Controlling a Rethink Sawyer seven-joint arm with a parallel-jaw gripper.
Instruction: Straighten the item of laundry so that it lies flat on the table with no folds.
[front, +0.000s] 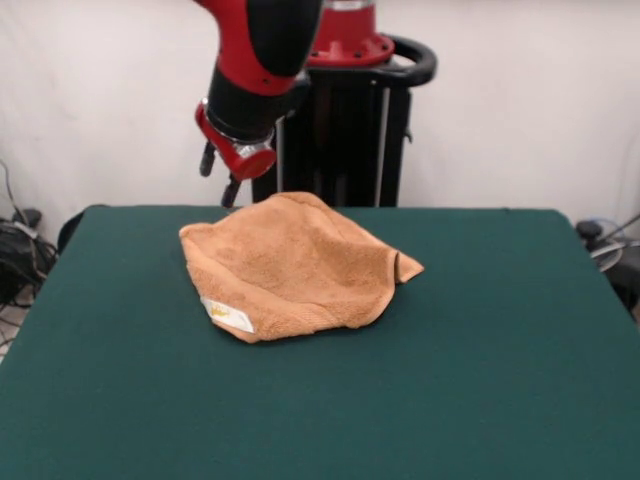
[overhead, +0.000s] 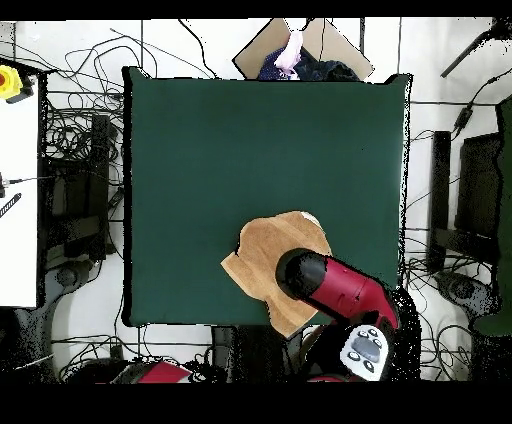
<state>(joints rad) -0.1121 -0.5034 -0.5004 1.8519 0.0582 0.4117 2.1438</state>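
One rumpled towel (front: 290, 265) lies just below the claw (front: 222, 180).

The front camera looked low across the green tabletop (front: 520, 400) toward the pedestal (front: 345, 120) at its far side, while the overhead camera looked straight down from high up, both sharing the tabletop and arm (overhead: 340, 285).

The towel (front: 290, 265) is nubby, matt terry cloth with a smooth white label (front: 228, 315). The table (front: 480, 380) wears matt, felt-like green fabric. The arm (front: 262, 40) has glossy red and black plastic shells.
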